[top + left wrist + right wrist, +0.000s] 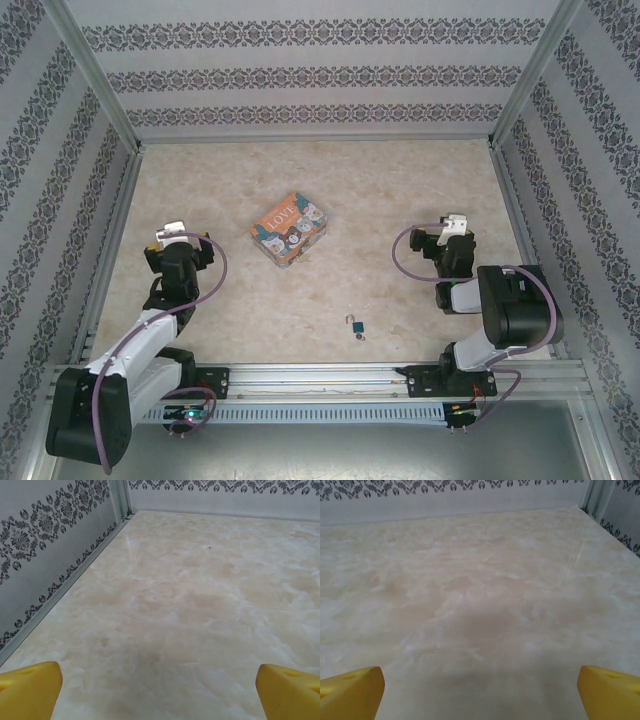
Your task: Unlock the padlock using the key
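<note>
One padlock (355, 325), one printed box (289, 229), one table (300, 170)

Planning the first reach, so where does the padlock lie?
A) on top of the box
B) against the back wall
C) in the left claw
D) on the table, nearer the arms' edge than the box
D: the padlock lies on the bare table, apart from the box and closer to the arms' edge.
</note>
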{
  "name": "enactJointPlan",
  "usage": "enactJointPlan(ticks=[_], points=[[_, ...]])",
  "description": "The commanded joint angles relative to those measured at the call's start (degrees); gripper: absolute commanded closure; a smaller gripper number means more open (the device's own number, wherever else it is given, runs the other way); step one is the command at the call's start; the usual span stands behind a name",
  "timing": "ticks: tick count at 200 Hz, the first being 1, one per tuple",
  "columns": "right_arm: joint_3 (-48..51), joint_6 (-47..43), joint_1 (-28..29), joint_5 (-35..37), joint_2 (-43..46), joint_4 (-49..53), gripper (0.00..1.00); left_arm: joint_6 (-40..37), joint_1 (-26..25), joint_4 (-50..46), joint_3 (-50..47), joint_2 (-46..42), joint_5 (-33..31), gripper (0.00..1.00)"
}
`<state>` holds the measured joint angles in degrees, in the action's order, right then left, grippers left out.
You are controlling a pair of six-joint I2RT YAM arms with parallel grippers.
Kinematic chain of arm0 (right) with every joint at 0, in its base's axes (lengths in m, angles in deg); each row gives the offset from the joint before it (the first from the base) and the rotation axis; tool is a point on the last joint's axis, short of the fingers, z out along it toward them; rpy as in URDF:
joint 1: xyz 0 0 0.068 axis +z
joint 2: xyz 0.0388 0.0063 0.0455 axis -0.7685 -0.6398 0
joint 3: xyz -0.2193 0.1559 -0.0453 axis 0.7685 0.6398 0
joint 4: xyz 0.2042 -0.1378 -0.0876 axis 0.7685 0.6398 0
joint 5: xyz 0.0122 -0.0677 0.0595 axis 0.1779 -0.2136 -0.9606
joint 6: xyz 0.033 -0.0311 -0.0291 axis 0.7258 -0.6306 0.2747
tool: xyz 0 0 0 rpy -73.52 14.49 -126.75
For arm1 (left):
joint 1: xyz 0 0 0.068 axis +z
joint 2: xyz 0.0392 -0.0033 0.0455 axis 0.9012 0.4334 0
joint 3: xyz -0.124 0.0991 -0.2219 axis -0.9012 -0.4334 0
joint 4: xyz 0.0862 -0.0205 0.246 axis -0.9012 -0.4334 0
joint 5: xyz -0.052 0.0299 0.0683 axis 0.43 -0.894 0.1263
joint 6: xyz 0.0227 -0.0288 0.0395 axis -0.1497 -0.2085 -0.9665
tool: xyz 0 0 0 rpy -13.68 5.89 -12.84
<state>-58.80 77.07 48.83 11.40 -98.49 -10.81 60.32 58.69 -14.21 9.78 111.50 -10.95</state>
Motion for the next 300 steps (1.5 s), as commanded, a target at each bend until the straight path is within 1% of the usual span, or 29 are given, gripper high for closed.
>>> enactJointPlan(ticks=[1, 9, 32, 59, 88, 110, 126, 138, 178, 185, 192, 200, 209, 221, 231, 235, 247, 262, 283, 293, 300], points=[[-4.3, -0.05, 0.5, 0.66, 0.79, 3.22, 0.02, -0.28, 1.21, 4.12, -0.59, 1.47, 1.24, 0.01], [-4.51, -0.63, 1.37, 2.31, 1.05, 5.19, 0.01, -0.28, 1.39, 4.86, -0.65, 2.27, 1.73, 0.01], [-4.58, -0.76, 1.56, 2.62, 0.73, 4.25, 0.02, -0.36, 2.02, 9.64, -1.49, 5.36, 4.45, 0.01], [-4.51, -0.84, 1.64, 2.67, 0.72, 4.26, 0.02, -0.66, 2.27, 19.55, -2.78, 10.95, 6.93, 0.01], [-4.53, -0.84, 1.64, 2.75, 0.71, 4.26, 0.02, -1.32, 2.3, 27.64, -2.69, 16.47, 8.42, 0.01], [-4.51, -0.9, 1.65, 2.78, 0.71, 4.26, 0.01, -3.0, 2.29, 34.08, -2.33, 21.03, 10.97, 0.01], [-4.51, -0.88, 1.67, 2.83, 0.64, 4.34, 0.02, -4.34, 2.29, 32.46, -0.92, 21.96, 12.69, 0.01], [-4.55, -0.92, 1.62, 2.89, 0.71, 4.33, 0.02, -5.18, 2.29, 33.96, -0.85, 22.86, 13.01, 0.01], [-4.51, -0.93, 1.67, 2.84, 0.71, 4.35, 0.01, -5.28, 2.95, 32.34, -0.03, 23.15, 15.5, 0.01], [-4.55, -0.93, 1.66, 2.82, 0.71, 4.35, 0.02, -5.96, 3.23, 33.18, 0.01, 23.66, 16.14, 0.01], [-4.57, -0.92, 1.66, 2.84, 0.71, 4.35, 0.01, -7.07, 3.42, 36.43, -0.59, 25.08, 16.29, 0.01], [-4.51, -0.86, 1.67, 2.89, 0.71, 4.35, 0.02, -5.7, 4.12, 40.52, -1.17, 27.78, 15.67, 0.01], [-4.57, -0.93, 1.61, 2.84, 0.68, 4.35, 0.02, -5.16, 4.97, 45.87, -2.14, 31.32, 16.96, 0.01], [-4.52, -0.93, 1.66, 2.87, 0.72, 4.35, 0.02, -5.2, 5.11, 52.6, -3.47, 36.14, 17.54, 0.01], [-4.58, -0.93, 1.71, 2.83, 0.7, 4.35, 0.02, -5.72, 5.1, 60.35, -4.6, 40.05, 17.58, 0.01], [-4.59, -0.91, 1.74, 2.84, 0.71, 4.35, 0.02, -5.66, 5.21, 61.63, -5.16, 40.64, 17.72, 0.01], [-4.51, -0.93, 1.74, 2.84, 0.72, 4.35, 0.02, -4.46, 5.29, 59.24, -5.78, 38.94, 16.55, 0.01], [-4.57, -0.93, 1.73, 2.86, 0.71, 4.39, 0.02, -4.33, 5.75, 56.54, -3.92, 39.11, 16.86, 0.01], [-4.51, -0.93, 1.74, 2.88, 0.71, 4.43, 0.02, -3.86, 6.2, 40.13, 2.74, 36.59, 18.07, 0.01], [-4.53, -0.93, 1.74, 2.84, 0.71, 4.43, 0.01, -5.74, 6.08, 36.69, 5.22, 37.13, 21.4, 0.01], [-4.53, -0.91, 1.73, 2.92, 0.71, 4.43, 0.02, -5.77, 6.07, 35.9, 5.47, 36.83, 22.02, 0.01]])
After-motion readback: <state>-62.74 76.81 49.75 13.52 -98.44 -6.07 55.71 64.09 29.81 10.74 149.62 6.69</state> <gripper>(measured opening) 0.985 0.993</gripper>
